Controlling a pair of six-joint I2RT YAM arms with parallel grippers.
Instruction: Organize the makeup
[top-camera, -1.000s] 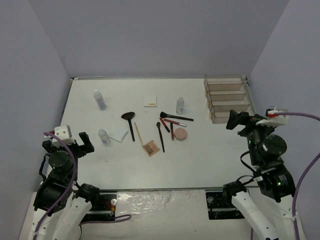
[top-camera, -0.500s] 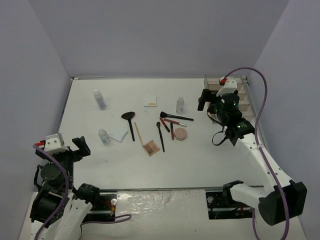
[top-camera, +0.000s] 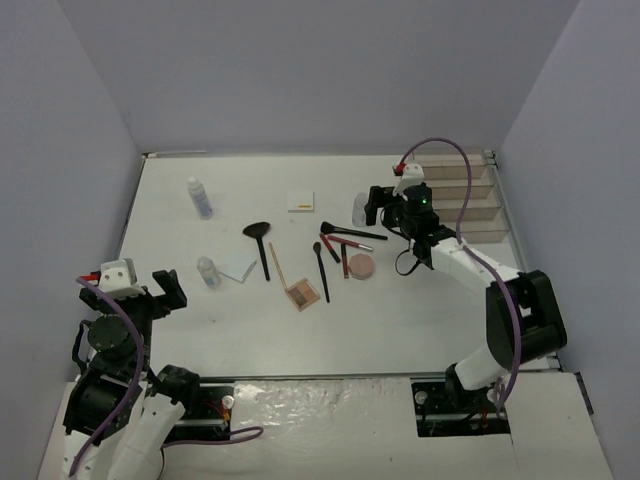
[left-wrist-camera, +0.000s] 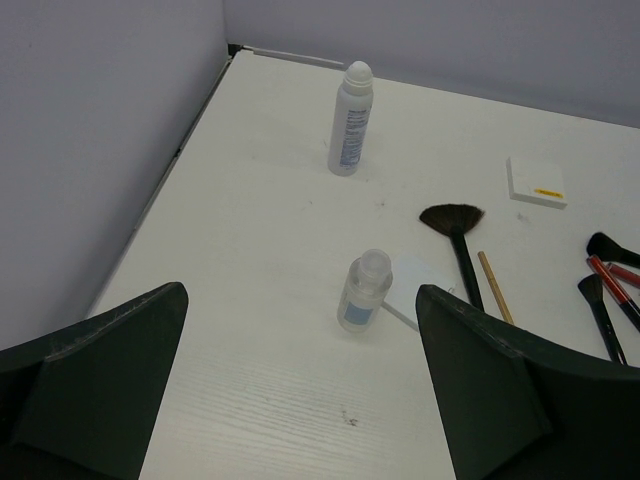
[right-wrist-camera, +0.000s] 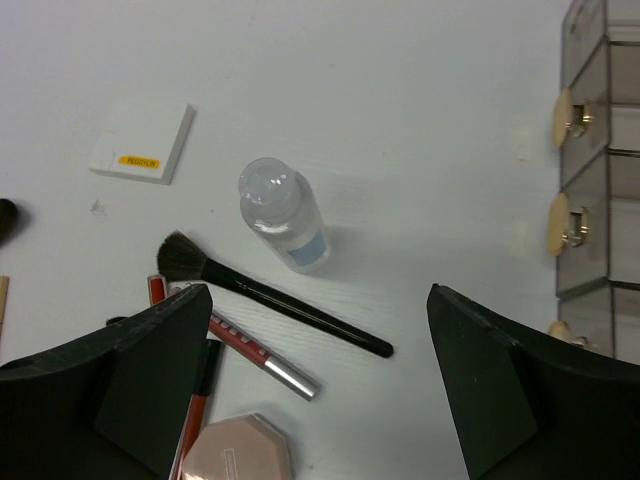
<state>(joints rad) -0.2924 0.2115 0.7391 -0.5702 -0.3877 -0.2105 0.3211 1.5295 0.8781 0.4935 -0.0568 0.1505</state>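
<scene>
I reckon nothing is sorted yet: the makeup (top-camera: 361, 267) lies scattered left of the organizer (top-camera: 478, 192). My left tool (left-wrist-camera: 300, 292) and right tool (right-wrist-camera: 318, 292) both gape, empty.

Clear tiered organizer (top-camera: 485, 190) w/ gold knobs (right-wrist-camera: 570, 118) sits at far-rt corner of white table (top-camera: 400, 320).
</scene>
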